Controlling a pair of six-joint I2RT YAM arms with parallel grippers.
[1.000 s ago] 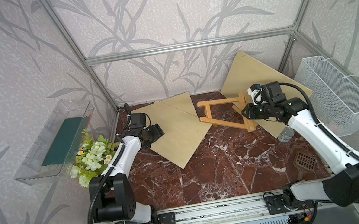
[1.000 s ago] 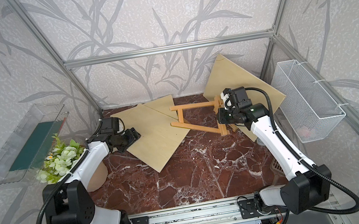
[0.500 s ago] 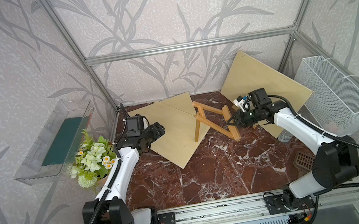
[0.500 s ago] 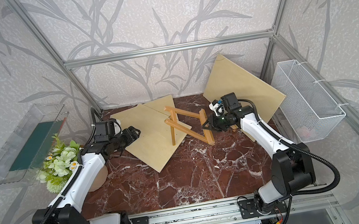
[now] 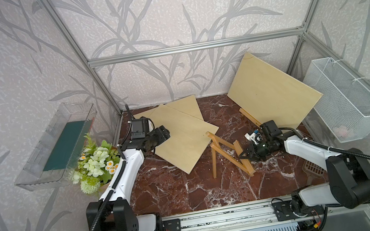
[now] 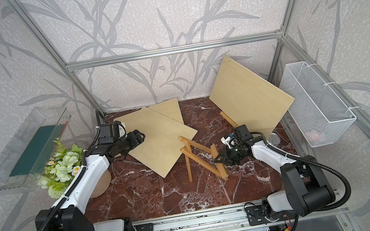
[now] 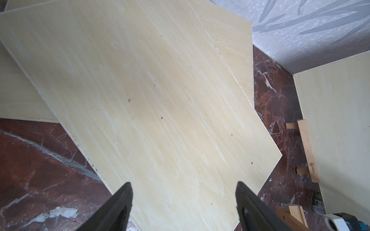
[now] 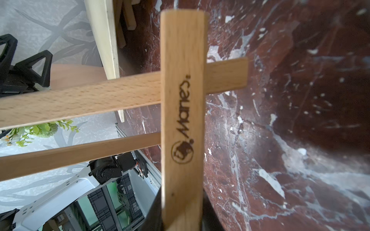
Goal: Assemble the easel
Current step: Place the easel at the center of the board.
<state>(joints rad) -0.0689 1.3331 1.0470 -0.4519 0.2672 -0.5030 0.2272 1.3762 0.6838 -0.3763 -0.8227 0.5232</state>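
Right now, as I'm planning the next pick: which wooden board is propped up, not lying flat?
The back-right board, leaning near the wire basket; the two left boards lie flat, overlapping.

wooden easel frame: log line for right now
right gripper: shut on small wooden easel frame | left gripper: open over pale plywood board

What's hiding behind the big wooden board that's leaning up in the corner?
A second wooden easel props the board: only its ledge and leg tips poke out below. The rest is covered.
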